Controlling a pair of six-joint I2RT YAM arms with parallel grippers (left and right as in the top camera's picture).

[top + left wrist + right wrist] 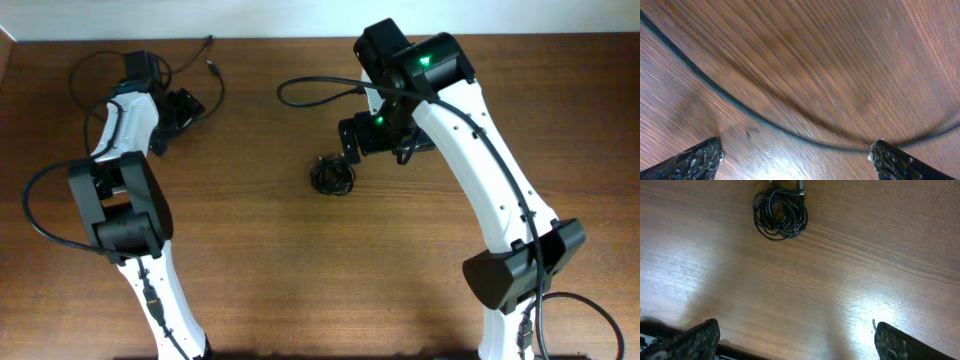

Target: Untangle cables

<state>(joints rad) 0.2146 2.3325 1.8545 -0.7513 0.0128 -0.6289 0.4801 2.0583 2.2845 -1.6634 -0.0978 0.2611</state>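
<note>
A small wound bundle of black cables (pixel 333 176) lies near the table's middle; in the right wrist view the bundle (pixel 780 212) sits far ahead of my fingers with a plug end at its top. My right gripper (pixel 343 148) (pixel 796 330) hovers just behind it, open and empty. A separate loose thin cord (pixel 213 67) trails at the back left. The left wrist view shows that cord (pixel 765 122), blurred, curving across the wood just beyond my left gripper (pixel 796 152) (pixel 185 108), which is open with nothing between its fingers.
A thicker arm cable (pixel 300 86) loops out left of the right arm's wrist. Another arm cable (pixel 35 205) arcs left of the left arm. The table's back edge (pixel 300 39) runs along the top, close behind both grippers.
</note>
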